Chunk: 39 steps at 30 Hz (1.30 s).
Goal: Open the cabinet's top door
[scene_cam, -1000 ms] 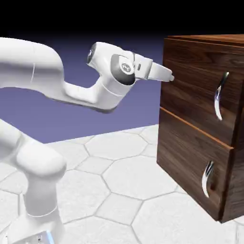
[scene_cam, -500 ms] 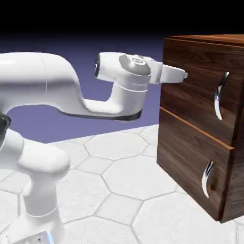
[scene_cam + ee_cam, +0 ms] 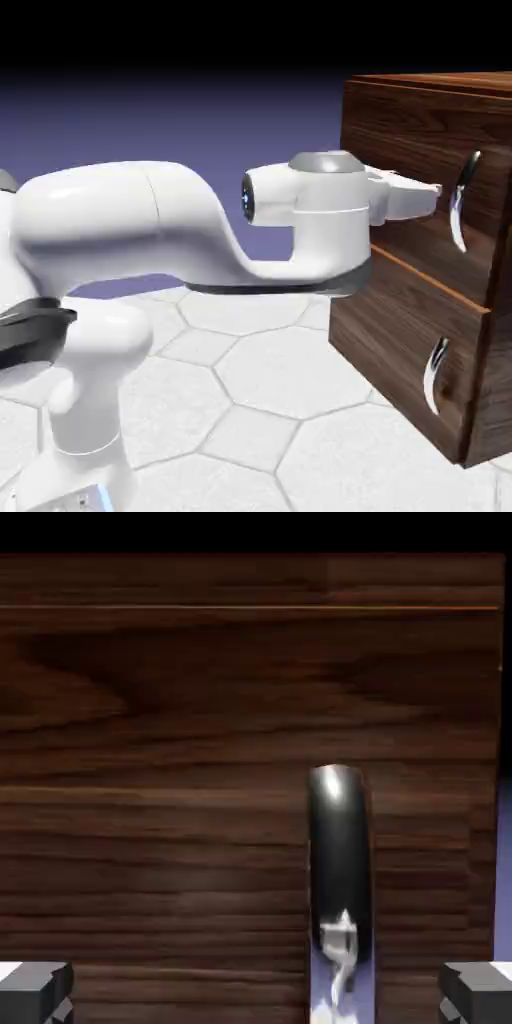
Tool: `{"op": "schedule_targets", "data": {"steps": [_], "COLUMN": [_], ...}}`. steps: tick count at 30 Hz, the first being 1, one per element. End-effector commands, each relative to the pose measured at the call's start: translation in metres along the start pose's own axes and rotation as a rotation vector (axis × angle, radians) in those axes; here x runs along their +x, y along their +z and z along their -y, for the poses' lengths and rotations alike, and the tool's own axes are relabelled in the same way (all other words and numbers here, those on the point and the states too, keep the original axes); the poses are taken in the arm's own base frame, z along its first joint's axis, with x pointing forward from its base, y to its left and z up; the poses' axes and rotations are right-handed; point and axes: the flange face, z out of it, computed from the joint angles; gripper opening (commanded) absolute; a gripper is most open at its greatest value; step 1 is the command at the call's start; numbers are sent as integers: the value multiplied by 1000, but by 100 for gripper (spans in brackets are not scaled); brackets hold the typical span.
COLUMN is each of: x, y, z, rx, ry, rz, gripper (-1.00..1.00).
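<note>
- While spread wide and empty, claw (image 3: 432, 192) reaches level at the top door (image 3: 415, 175), tips just short of that door's curved silver handle (image 3: 460, 200) in the exterior view; contact not visible there.
- Seen through the hand view: two grey fingertips (image 3: 34, 990) at the bottom corners, handle (image 3: 340, 872) between them but nearer the right tip than the left, so not centred.
- Risk one: closing from this offset likely pinches only one side of the handle, or lets the right finger knock it and slip off.
- Risk two: pushing further forward before lining up could ram the fingertips into the dark wood panel beside the handle instead of straddling it.
- Top door: upper, taller panel of the cabinet (image 3: 400, 330), shut flush, its handle near the panel's right edge in the exterior view; cabinet standing on the white hexagon-tiled floor (image 3: 250, 380) toward its right side.
- Risk three: lower panel's handle (image 3: 435, 375) sits directly beneath; dropping low would catch the wrong front, though at present well apart from the claw.
- Risk four: bulky wrist and forearm (image 3: 140, 220) pass close to the cabinet's near front edge; a pull along the wrong arc may scrape that edge or jam the door.
- Hinge side not visible, so swing direction only a guess.
</note>
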Motion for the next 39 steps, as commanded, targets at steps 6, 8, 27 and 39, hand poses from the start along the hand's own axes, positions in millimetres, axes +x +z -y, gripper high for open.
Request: {"op": "schedule_targets", "data": {"steps": [6, 8, 27, 39], "x": [-4, -3, -38, -73], "y": [25, 45, -30, -92], "z": [-28, -28, 5, 39], "rx": [15, 15, -157, -286], "ry": [8, 9, 8, 10], "rz": [-10, -10, -180, -308], "gripper": [100, 100, -100, -100]}}
